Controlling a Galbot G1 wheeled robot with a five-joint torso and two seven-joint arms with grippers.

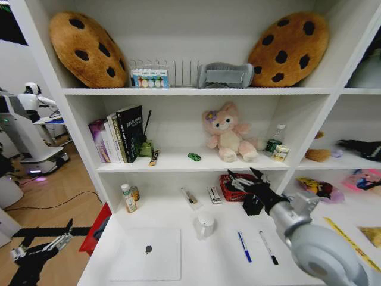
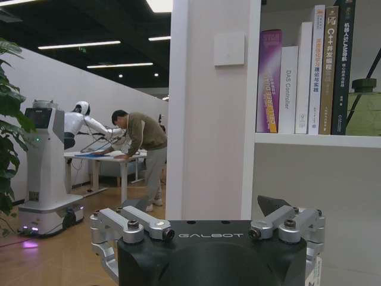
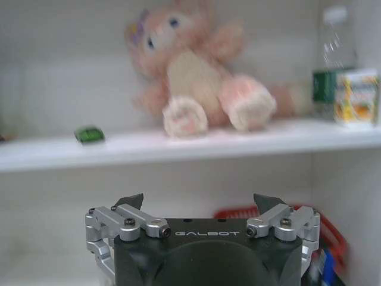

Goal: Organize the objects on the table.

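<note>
The thin silver laptop (image 1: 146, 253) lies shut on the white table (image 1: 208, 265) at the front left. A blue pen (image 1: 244, 246) and a black marker (image 1: 268, 247) lie side by side at the front right. The tiny green toy car (image 1: 194, 157) (image 3: 90, 134) stands on the middle shelf, left of a pink plush (image 1: 228, 132). My right gripper (image 1: 244, 177) (image 3: 199, 202) hovers open and empty above the back of the table, just below that shelf's edge. My left gripper (image 1: 43, 242) (image 2: 199, 207) hangs open and empty beside the table's left end, low down.
A white mug (image 1: 205, 225) stands mid-table, between the laptop and the pens. A red basket (image 1: 233, 189), small boxes and a bottle (image 1: 128, 198) sit at the back under the shelf. A yellow ruler (image 1: 351, 241) lies far right. Books (image 1: 119, 134) (image 2: 297, 71) stand on the shelf.
</note>
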